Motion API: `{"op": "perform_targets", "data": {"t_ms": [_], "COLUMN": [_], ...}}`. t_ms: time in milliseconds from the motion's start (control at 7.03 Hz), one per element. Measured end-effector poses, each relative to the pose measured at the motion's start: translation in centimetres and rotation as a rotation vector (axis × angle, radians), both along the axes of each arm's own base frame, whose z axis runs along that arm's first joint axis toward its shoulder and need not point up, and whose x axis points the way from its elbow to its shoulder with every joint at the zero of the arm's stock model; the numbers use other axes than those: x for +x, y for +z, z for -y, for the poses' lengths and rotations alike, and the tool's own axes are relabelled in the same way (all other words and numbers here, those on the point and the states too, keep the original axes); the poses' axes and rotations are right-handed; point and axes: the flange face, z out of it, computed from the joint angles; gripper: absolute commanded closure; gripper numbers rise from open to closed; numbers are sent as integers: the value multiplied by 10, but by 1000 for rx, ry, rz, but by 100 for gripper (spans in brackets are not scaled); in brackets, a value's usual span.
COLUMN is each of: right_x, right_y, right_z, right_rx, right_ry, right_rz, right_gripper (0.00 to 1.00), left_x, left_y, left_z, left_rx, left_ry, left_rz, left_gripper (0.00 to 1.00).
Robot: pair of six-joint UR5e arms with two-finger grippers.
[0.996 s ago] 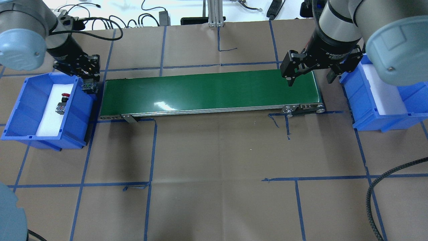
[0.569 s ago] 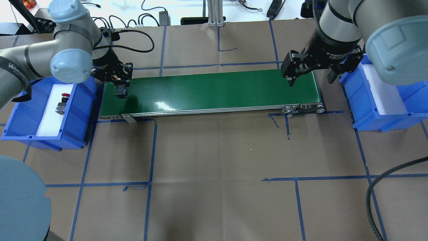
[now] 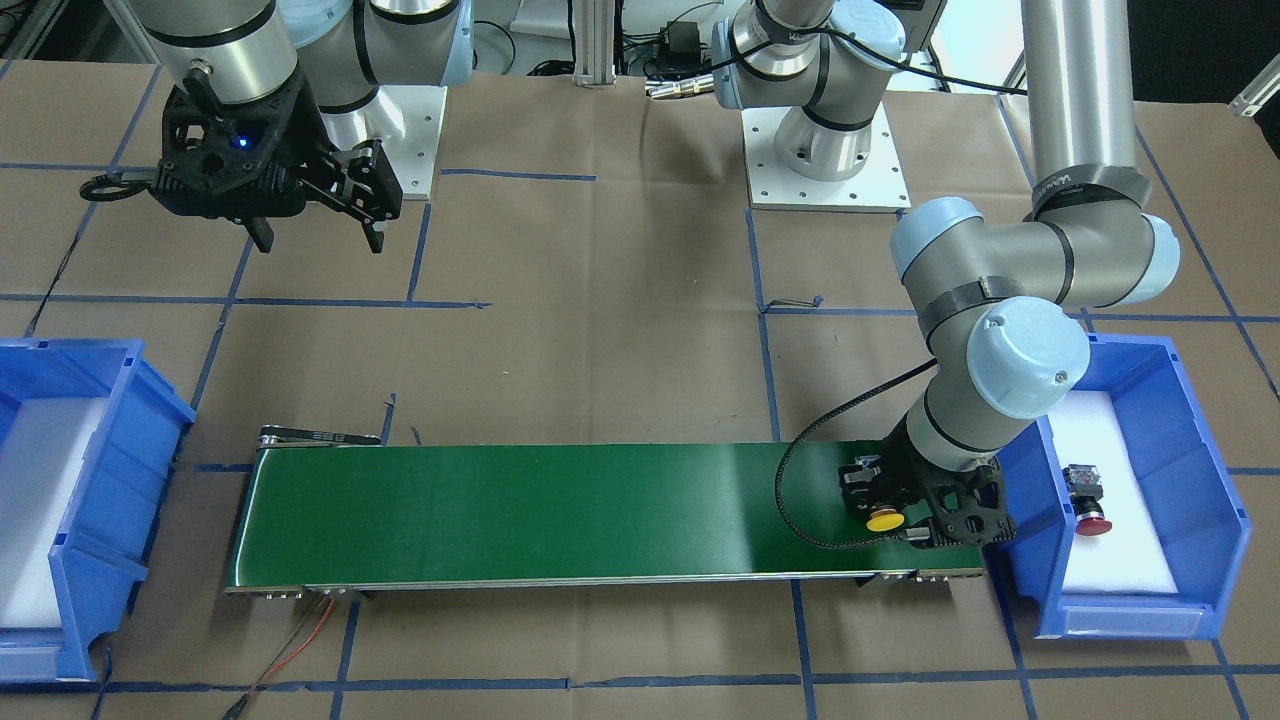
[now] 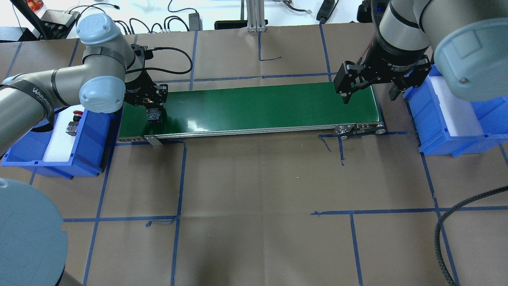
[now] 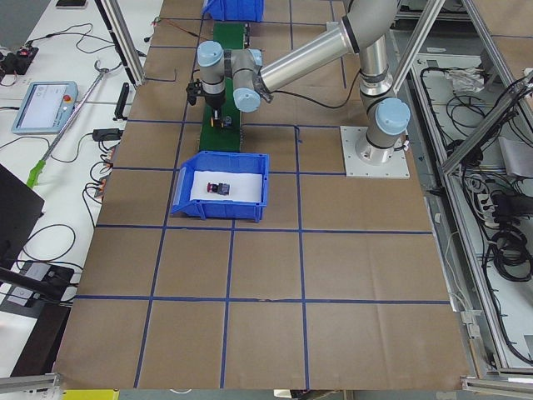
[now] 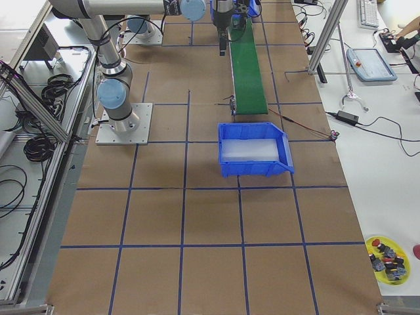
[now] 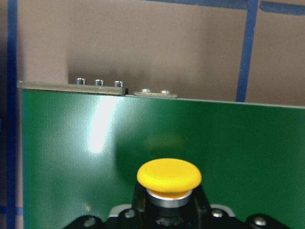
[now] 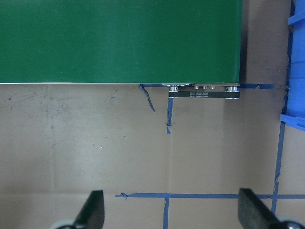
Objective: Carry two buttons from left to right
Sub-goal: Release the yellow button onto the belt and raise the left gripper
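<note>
The left hand (image 4: 154,114) has moved from the blue bin (image 3: 1215,500) to over the left end of the green belt (image 4: 258,105), pinching the yellow button (image 7: 168,175). The red button (image 3: 1088,505) lies in that bin on the left. The right hand (image 4: 368,96) hangs spread wide over the table beside the belt's right end.

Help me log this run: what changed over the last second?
The left pincer, shut on the yellow button, carried it from over the left bin edge out above the left end of the green belt. Nothing was grasped or released. The red button stayed in the left bin, and the right pincer stayed open over the table beside the belt's other end.
</note>
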Motion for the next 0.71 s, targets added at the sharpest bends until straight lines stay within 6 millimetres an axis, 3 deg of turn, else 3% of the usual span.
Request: {"op": "perform_targets", "data": {"t_ms": [427, 712], "right_x": [0, 0], "right_y": [-1, 0], "right_z": [-1, 0], "right_rx": [5, 3], "right_ry": [0, 0], "right_rz": [2, 3], "right_gripper": [0, 0], "left_x": [6, 8], "left_y": [18, 56], "left_z": [11, 21], "left_rx": [-39, -70], "left_ry": [2, 2], "left_rz": [2, 3], "left_gripper": [0, 0]}}
